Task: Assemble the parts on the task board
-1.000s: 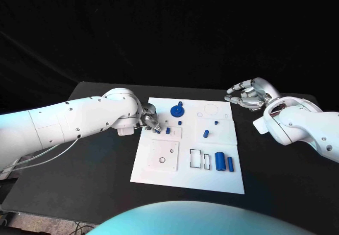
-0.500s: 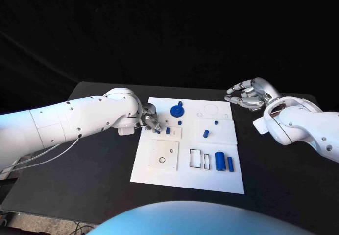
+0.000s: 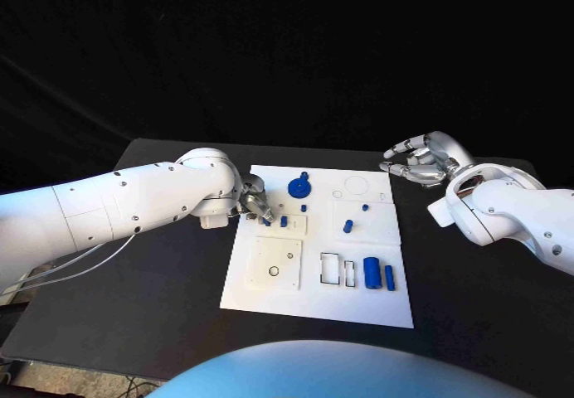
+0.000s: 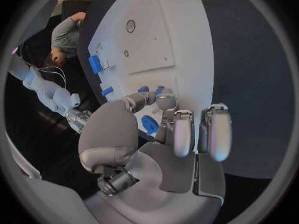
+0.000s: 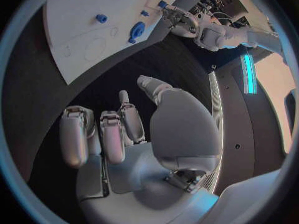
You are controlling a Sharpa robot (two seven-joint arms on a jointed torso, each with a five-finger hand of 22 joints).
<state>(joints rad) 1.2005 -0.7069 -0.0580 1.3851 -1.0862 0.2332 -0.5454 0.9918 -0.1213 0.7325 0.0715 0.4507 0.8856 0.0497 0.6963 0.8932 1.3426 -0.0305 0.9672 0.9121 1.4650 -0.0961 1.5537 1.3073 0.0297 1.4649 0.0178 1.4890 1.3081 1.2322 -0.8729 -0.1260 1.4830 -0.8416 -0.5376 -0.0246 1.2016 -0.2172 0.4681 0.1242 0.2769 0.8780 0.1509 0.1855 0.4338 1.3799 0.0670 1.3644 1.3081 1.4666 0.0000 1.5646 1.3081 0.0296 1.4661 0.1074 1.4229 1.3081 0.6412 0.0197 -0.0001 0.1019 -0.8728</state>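
The white board (image 3: 319,257) lies in the middle of the black bench (image 3: 143,282), with small blue parts on it: a round one (image 3: 299,187) near its far edge and two cylinders (image 3: 379,273) by its right edge. The left hand (image 3: 252,205) hovers at the board's left edge, fingertips pinching a small blue part (image 4: 149,125). The right hand (image 3: 419,162) hangs beyond the board's far right corner, fingers curled in around nothing.
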